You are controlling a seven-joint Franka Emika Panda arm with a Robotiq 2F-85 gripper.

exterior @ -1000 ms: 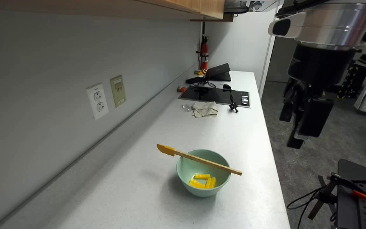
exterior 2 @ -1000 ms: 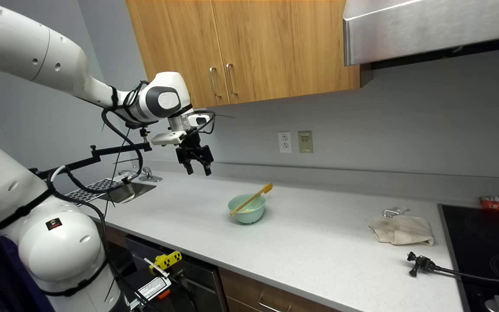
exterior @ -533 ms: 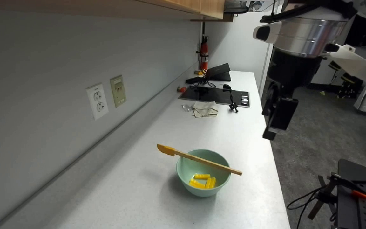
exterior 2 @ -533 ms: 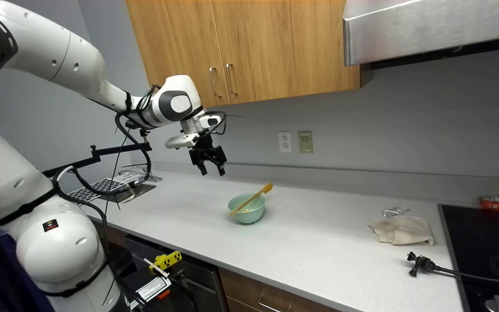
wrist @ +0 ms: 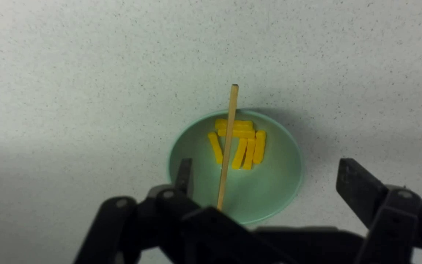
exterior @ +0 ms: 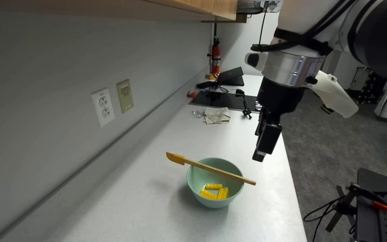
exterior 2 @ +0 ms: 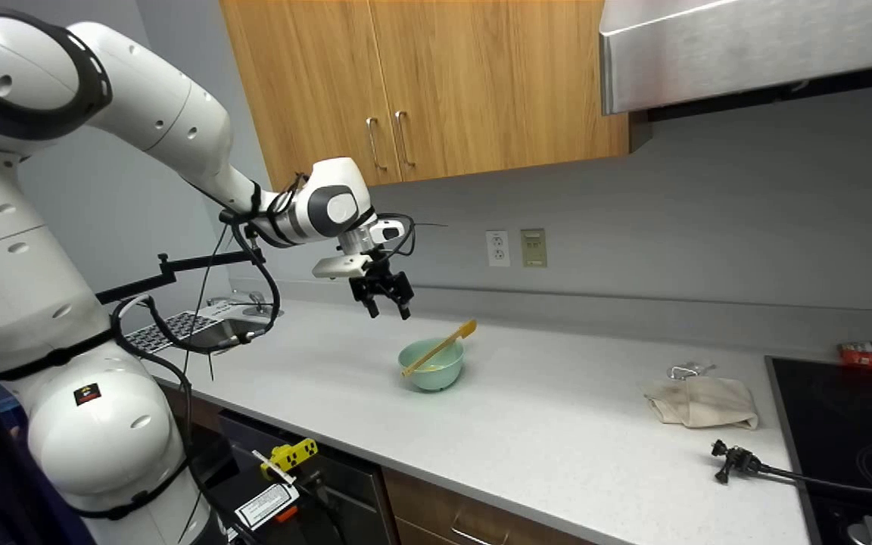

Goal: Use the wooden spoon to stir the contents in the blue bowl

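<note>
The black two-fingered gripper (exterior 2: 389, 312), leftmost of the task's things in an exterior view, hangs above the speckled white countertop (exterior 2: 557, 409) with its fingers spread wide apart and nothing held between them, so the grasp that should begin the job is not yet made. Next to the right, lower down, comes the bare end of the wooden spoon (exterior 2: 434, 353), a long, thin, light-wood handle with a flat yellow-orange head; that end juts past the near rim of the round, plain-sided, pale blue-green bowl (exterior 2: 443, 381) on the countertop, and the handle lies across the top from rim to rim. At the bottom of the bowl, below the handle, lie the contents (wrist: 240, 150), several small bright yellow sticks, which the spoon does not touch. At the spoon's right end the head pokes out beyond the far rim, so no stirring is going on. Left to do, as I judge it, are taking hold of the handle, bringing the head down into the bowl, and the stirring itself. Further right, well apart from the bowl, lie a folded beige cloth (exterior 2: 703, 403) and a flat black cooktop (exterior 2: 852, 424), which seem to play no part.
</note>
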